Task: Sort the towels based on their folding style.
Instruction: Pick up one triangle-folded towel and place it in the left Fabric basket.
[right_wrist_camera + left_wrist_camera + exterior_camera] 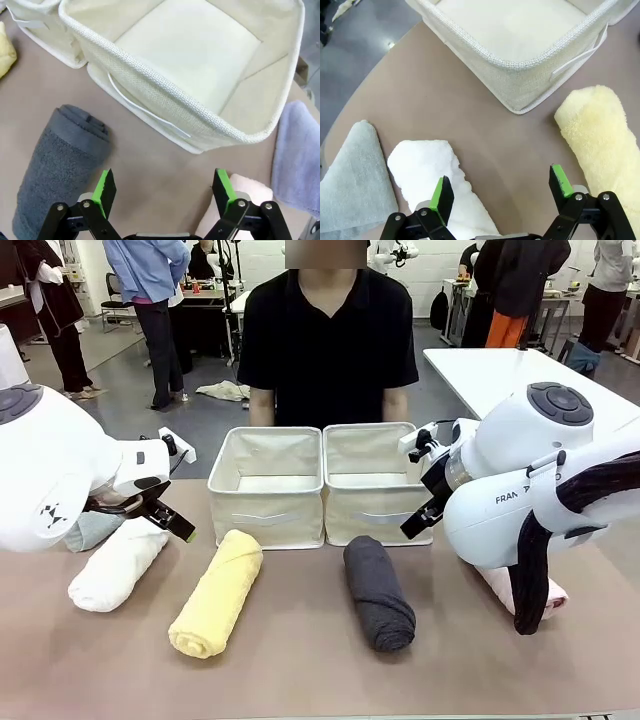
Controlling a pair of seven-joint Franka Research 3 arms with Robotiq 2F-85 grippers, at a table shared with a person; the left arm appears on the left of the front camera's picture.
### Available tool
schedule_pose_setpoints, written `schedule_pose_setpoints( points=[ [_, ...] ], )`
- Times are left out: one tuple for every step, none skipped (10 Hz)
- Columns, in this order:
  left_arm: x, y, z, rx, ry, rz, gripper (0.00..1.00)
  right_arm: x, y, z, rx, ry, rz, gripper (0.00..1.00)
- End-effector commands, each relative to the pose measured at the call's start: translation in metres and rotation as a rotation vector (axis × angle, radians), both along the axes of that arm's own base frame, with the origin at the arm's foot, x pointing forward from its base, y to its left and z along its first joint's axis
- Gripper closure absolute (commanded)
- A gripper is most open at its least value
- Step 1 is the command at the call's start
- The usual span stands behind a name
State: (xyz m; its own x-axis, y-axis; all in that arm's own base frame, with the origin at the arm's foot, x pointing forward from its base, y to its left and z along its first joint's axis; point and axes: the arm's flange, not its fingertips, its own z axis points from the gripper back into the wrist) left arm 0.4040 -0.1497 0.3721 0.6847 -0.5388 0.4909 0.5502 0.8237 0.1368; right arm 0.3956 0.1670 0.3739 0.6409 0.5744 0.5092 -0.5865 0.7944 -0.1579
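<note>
From the front, the white towel (117,565), yellow towel (217,593), dark grey towel (379,592) and pink towel (500,590) lie rolled near the cream bins (267,485); the left wrist view shows the left claw (501,187) wide open and empty by the white towel; the right wrist view shows the right claw (164,189) wide open and empty between the dark grey towel and the pink towel.

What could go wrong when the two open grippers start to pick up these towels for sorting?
1. The left gripper hangs open partly over the white rolled terry towel, which lies close beside the pale grey-green cone-folded towel; a wide grasp might catch both styles together.
2. The right gripper is open between the dark grey rolled towel and the pink rolled towel; closing here might pinch only an edge and unroll it.
</note>
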Motion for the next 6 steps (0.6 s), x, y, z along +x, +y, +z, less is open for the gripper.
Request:
schedule_pose_setpoints(
  points=[
    [0.0, 0.0, 0.0, 0.0, 0.0, 0.0, 0.0, 0.0, 0.0, 0.0, 0.0, 0.0, 0.0, 0.0],
    [0.0, 0.0, 0.0, 0.0, 0.0, 0.0, 0.0, 0.0, 0.0, 0.0, 0.0, 0.0, 0.0, 0.0],
    [0.0, 0.0, 0.0, 0.0, 0.0, 0.0, 0.0, 0.0, 0.0, 0.0, 0.0, 0.0, 0.0, 0.0],
    [0.0, 0.0, 0.0, 0.0, 0.0, 0.0, 0.0, 0.0, 0.0, 0.0, 0.0, 0.0, 0.0, 0.0],
    [0.0, 0.0, 0.0, 0.0, 0.0, 0.0, 0.0, 0.0, 0.0, 0.0, 0.0, 0.0, 0.0, 0.0],
    [0.0, 0.0, 0.0, 0.0, 0.0, 0.0, 0.0, 0.0, 0.0, 0.0, 0.0, 0.0, 0.0, 0.0]
  ],
)
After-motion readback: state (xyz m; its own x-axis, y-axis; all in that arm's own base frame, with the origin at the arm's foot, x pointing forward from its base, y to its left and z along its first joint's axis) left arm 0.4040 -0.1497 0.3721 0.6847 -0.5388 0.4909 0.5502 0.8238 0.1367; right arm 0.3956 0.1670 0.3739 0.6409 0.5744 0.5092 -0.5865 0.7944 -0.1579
